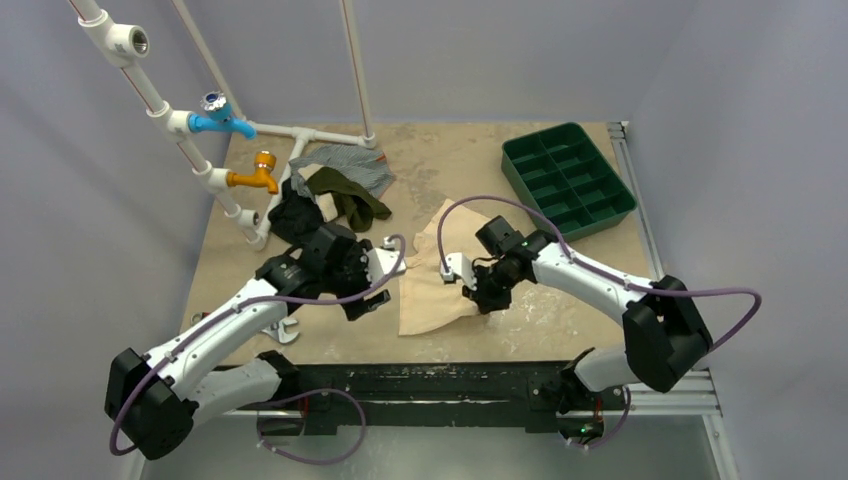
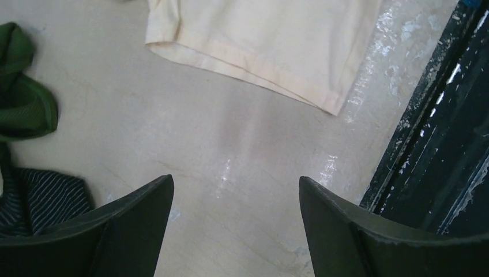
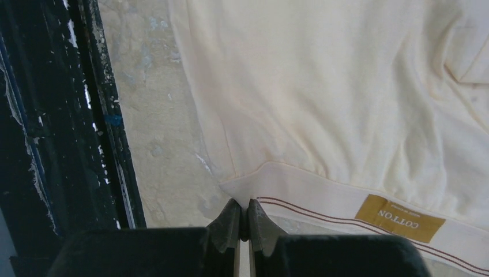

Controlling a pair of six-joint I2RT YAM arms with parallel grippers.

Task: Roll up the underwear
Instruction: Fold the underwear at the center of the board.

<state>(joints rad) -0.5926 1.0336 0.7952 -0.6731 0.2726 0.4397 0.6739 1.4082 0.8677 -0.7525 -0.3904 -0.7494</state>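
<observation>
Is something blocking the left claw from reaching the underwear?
Nothing visible. Only tabletop shows between the open left gripper and the underwear; the green garment lies off to one side.

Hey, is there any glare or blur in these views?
Left wrist view: glare streaks on the glossy beige tabletop. Right wrist view: the pale peach cotton underwear is sharp, its label readable. Top external view: even, diffuse light.
</observation>
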